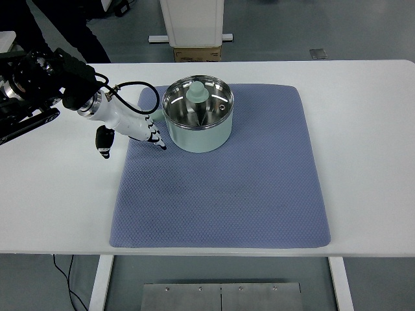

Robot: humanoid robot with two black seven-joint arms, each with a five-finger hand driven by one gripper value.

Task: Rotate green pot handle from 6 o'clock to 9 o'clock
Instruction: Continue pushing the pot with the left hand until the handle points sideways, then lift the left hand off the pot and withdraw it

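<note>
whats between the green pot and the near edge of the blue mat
Nothing: in the top view the blue mat lies bare from the green pot down to its near edge. The left hand is off to the pot's left, by its handle.

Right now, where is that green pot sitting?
In the top view, the green pot stands on the far left part of the blue mat, lid on, with the left hand right beside it on its left.

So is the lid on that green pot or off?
On. The glass lid with its green knob sits level in the rim of the green pot.
</note>
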